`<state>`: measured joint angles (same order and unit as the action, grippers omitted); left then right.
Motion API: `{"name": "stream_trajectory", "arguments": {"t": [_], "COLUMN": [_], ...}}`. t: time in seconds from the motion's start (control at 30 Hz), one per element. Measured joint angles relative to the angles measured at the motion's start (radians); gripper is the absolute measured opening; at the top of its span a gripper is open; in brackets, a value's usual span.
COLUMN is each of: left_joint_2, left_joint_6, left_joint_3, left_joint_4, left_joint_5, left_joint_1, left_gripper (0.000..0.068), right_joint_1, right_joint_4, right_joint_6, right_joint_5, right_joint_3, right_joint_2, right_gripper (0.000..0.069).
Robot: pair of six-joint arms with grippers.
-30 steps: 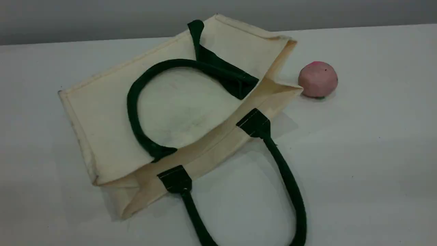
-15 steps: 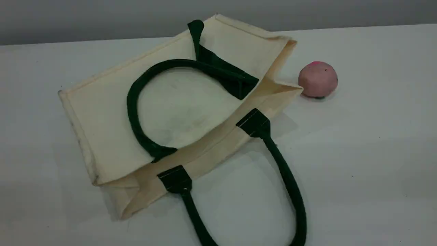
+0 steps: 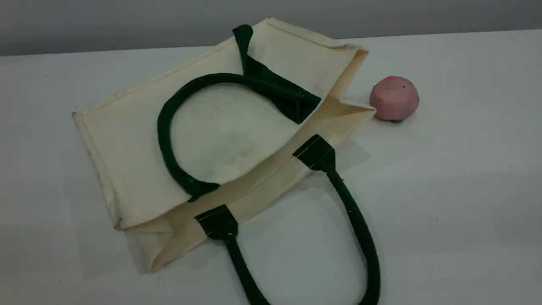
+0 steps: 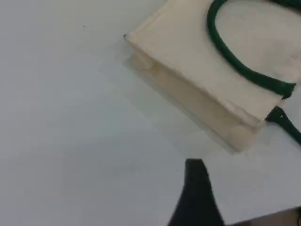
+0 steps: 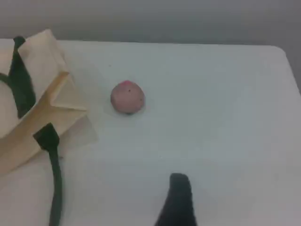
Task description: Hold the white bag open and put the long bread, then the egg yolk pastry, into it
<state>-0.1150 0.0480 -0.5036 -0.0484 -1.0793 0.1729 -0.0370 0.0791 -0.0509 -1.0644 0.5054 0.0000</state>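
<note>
- Scene view: the white bag (image 3: 139, 148) lies on its side on the white table (image 3: 457, 203), mouth turned toward the near right. One green handle (image 3: 163, 127) is folded back over the upper canvas panel; the other handle (image 3: 360, 228) trails onto the table and its loop is cut off by the bottom edge. A pink ball (image 3: 394, 98) sits on the table just beside the bag's far right corner, apart from it. Neither arm shows here, and neither the long bread nor the egg yolk pastry can be seen.
- Left wrist view: this view shows the bag's closed bottom end (image 4: 197, 101). The left gripper (image 4: 196, 190) shows as one dark fingertip over bare table, near the bag (its jaws stand spread, holding nothing).
- Right wrist view: the bag's mouth corner (image 5: 56, 101) is cut off at the left edge. The pink ball (image 5: 127, 97) lies well ahead of the right gripper (image 5: 178, 197), whose jaws are likewise spread and empty.
</note>
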Motion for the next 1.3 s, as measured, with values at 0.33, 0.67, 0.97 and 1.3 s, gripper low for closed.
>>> {"name": "stream_trajectory", "arguments": {"t": [0.33, 0.67, 0.97, 1.3], "left_joint_2": [0.000, 0.031, 0.116, 0.115], "left_joint_6": [0.000, -0.004, -0.004, -0.004], "left_joint_3": [0.000, 0.000, -0.001, -0.001], "left_joint_4": [-0.005, -0.004, -0.003, -0.003], "left_joint_5": [0.000, 0.000, 0.000, 0.000], "left_joint_1": [-0.026, -0.182, -0.188, -0.188], "left_gripper": [0.0472, 0.0472, 0.0472, 0.0472], "right_joint_1": [-0.001, -0.001, 0.035, 0.048], "right_joint_4": [0.001, 0.001, 0.004, 0.004], "right_joint_6": [0.000, 0.000, 0.000, 0.000], "right_joint_5": [-0.001, -0.001, -0.001, -0.001], "right_joint_3": [0.000, 0.000, 0.000, 0.000], "right_joint_2": [0.000, 0.000, 0.000, 0.000], "right_gripper": [0.0554, 0.0554, 0.0554, 0.0554]}}
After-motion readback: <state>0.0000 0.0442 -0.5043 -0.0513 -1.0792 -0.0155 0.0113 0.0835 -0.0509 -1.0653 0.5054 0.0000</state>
